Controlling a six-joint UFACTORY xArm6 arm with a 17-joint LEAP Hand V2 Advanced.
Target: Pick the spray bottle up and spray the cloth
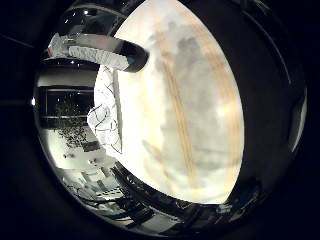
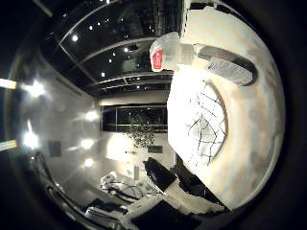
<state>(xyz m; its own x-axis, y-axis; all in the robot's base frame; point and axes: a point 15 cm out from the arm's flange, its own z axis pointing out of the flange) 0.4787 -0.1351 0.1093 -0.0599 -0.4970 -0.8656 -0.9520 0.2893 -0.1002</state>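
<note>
White cloth [image 2: 201,122] with dark lines on pale marble-patterned table [image 1: 200,110], spray bottle [image 2: 165,52] beside it, fingers' [image 1: 100,52] state unclear.

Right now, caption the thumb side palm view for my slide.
Spray bottle standing on the table beside the checked cloth.

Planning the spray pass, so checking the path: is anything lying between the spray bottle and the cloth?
Nothing visible does. The spray bottle stands on the pale table right beside the white gridded cloth.
</note>
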